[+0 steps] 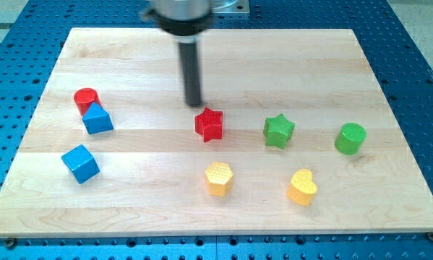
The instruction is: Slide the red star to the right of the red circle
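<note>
The red star (209,124) lies near the middle of the wooden board (223,58). The red circle (86,98) stands far to the view's left, touching a blue block (97,119) just below it. My tip (194,105) rests on the board just above and slightly left of the red star, very close to it; I cannot tell whether they touch.
A blue cube (80,163) lies at the lower left. A green star (279,131) and a green circle (350,138) lie to the right of the red star. A yellow hexagon (218,178) and a yellow heart (302,187) lie near the bottom.
</note>
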Robot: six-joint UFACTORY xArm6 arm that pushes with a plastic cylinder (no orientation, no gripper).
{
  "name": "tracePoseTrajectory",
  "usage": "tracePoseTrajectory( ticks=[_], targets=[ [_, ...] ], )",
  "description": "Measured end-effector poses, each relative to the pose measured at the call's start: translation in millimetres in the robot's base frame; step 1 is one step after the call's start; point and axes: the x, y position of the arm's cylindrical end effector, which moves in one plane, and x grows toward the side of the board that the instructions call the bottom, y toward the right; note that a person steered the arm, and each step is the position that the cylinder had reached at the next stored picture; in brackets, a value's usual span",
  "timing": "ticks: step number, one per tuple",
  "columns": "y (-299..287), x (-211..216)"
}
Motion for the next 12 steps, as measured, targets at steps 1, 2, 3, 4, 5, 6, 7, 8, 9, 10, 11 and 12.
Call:
tracePoseTrajectory(
  ticks=[1,2,3,4,5,6,7,8,9,10,11,12],
  targets=[
    [54,12],
    [50,48],
    [17,53],
    [-21,57],
    [-22,84],
    [-50,84],
    [-51,86],
    [-50,81],
    [-106,78],
    [-145,75],
    [-124,56],
    [-60,49]
  ],
)
